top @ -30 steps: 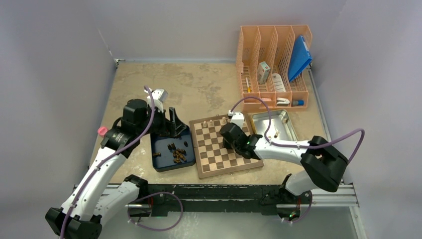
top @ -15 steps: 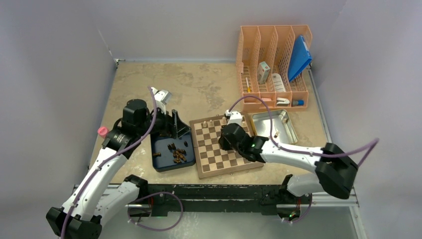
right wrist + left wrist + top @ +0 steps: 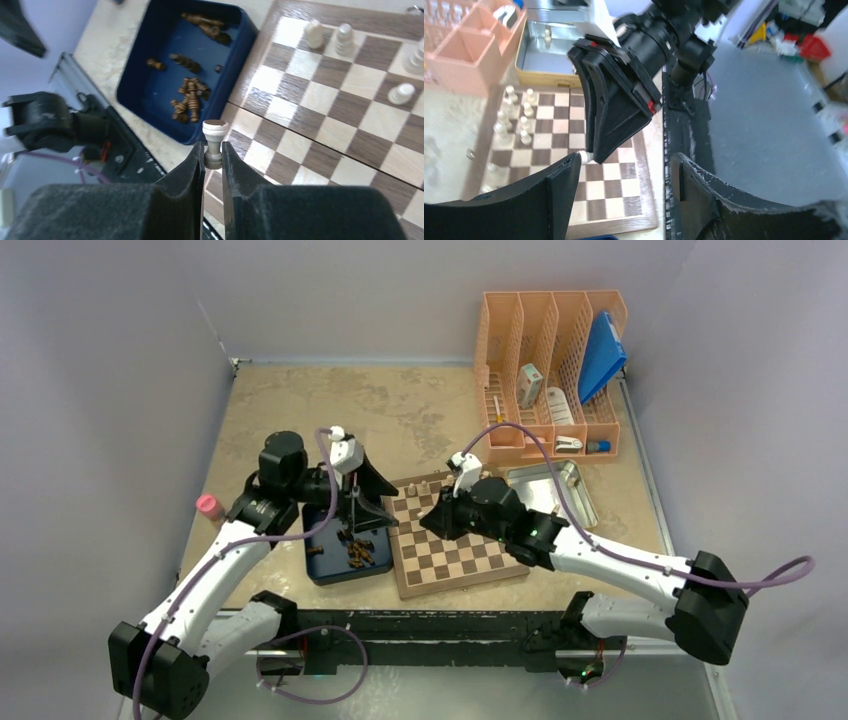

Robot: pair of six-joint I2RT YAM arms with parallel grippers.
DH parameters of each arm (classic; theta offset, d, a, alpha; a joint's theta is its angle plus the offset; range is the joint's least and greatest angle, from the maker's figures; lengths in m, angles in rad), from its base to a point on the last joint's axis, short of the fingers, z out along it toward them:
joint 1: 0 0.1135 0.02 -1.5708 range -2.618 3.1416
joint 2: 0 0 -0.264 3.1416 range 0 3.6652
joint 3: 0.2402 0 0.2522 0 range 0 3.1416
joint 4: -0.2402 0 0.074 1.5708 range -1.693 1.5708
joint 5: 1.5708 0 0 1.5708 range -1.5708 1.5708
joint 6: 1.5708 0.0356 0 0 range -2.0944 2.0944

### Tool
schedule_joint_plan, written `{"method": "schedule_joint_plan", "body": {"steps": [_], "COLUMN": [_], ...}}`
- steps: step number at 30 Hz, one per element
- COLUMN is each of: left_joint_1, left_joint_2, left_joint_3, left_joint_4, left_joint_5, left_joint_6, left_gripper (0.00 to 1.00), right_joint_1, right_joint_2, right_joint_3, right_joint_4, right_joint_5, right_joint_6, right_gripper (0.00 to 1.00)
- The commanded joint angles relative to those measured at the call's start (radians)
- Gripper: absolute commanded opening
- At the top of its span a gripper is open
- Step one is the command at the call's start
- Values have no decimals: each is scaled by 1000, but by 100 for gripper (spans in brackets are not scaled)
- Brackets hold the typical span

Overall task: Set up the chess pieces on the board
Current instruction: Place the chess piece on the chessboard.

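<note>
Tabletop seen from above, with two robot arms reaching in from the near edge. On the left, the left gripper [image 3: 362, 523] hangs over a blue tray [image 3: 322, 575], its fingers well apart with nothing between them. It probably waits there because the dark pieces [image 3: 358, 552] lie heaped in the tray's near half, none of them yet on the board [image 3: 450, 565]. The tray's raised rim sits just beside the board's left border, leaving almost no gap, so anything carried across must clear that rim. At the centre, the right gripper [image 3: 213, 157] is closed tight on one pale piece [image 3: 215, 135], pinching its head end so the wide base sticks out beyond the fingertips. That hold should keep the base free to meet a square. The piece hangs over the board's left side, close to the tray and to the other gripper, so the two arms have little room to pass each other here. A few pale pieces [image 3: 344, 39] already stand along the board's far edge, while most squares are bare. Right of the board lies a shallow tin [image 3: 590, 502], just beside the border. Behind it stands an orange rack [image 3: 520, 320] at the far right of the table [image 3: 400, 410].
</note>
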Motion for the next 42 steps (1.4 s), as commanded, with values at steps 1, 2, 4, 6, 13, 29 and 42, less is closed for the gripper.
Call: {"method": "schedule_joint_plan", "body": {"steps": [1, 2, 4, 6, 13, 29, 42], "left_joint_1": [-2, -2, -1, -4, -39, -178, -179], "left_joint_2": [-50, -61, -69, -52, -35, -37, -35], "left_joint_3": [37, 28, 23, 40, 65, 34, 53], "left_joint_4": [-75, -104, -168, -282, -505, -507, -513], "left_joint_5": [173, 145, 95, 93, 161, 68, 71], "left_joint_6": [476, 557, 678, 830, 1142, 1146, 1133], "left_gripper": [67, 68, 68, 67, 62, 52, 42], "right_joint_1": [-35, -40, -45, -45, -45, -45, -45], "right_joint_2": [-69, -72, -63, -48, -33, -34, -19], "right_joint_3": [-9, -17, -20, -16, -32, -21, -28], "right_joint_4": [97, 118, 151, 175, 265, 330, 347], "right_joint_5": [-243, -305, -415, -494, -665, -678, -687], "right_joint_6": [-40, -40, -38, -42, -16, 53, 55], "right_gripper": [16, 16, 16, 16, 16, 16, 16]}}
